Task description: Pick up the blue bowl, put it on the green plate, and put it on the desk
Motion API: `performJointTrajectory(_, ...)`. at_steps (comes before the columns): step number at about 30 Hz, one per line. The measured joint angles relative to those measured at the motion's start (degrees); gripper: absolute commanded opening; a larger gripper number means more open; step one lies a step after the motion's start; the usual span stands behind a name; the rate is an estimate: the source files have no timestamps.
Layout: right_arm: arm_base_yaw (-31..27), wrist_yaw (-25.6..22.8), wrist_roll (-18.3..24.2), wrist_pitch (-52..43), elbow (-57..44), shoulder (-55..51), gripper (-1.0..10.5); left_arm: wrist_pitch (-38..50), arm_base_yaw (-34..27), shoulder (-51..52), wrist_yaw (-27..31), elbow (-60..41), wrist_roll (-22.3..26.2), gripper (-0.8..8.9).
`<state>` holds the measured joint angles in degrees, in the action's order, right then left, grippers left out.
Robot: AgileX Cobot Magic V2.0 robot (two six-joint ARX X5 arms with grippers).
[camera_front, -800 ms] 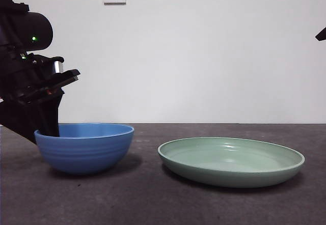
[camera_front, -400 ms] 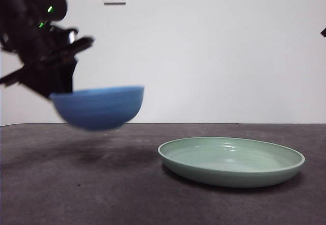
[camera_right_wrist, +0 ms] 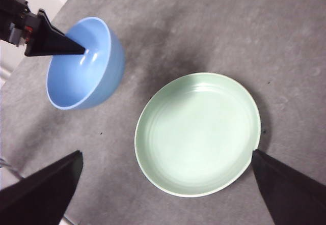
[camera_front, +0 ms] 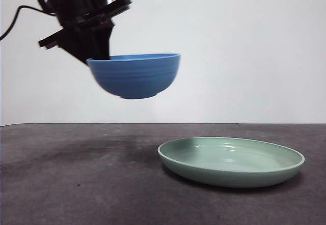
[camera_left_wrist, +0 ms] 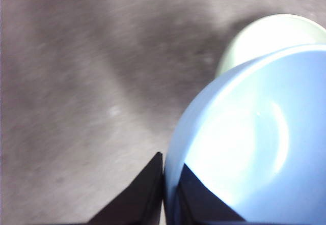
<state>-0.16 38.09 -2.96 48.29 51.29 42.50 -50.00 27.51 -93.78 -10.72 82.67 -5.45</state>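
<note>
The left claw [camera_front: 97, 52] pinched one side of the blue bowl's [camera_front: 135, 75] rim, holding it high above the surface [camera_front: 76, 184], short of the green plate [camera_front: 232, 161]; such an off-centre rim grip risked tilting or slipping, while the right claw [camera_right_wrist: 163, 184] waited open.

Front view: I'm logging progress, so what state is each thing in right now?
blue bowl: lifted off the desk, upright, empty, gripped at its rim.
green plate: flat on the desk, empty.
left gripper: shut on the bowl's rim.
right gripper: open, holding nothing, above the plate.
</note>
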Motion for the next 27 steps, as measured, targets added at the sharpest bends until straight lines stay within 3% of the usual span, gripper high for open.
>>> performJointTrajectory(8, 0.00, -0.85, 0.15, 1.31, 0.00, -4.02, 6.3, -0.61, 2.36, -1.22, 0.57, 0.74, -0.35, 0.10)
performJointTrajectory(27, 0.00, -2.38, 0.20, 3.30, 0.00, -4.44, 6.3, 0.83, 13.33, -21.84, 0.68, 12.66, -1.42, 0.10)
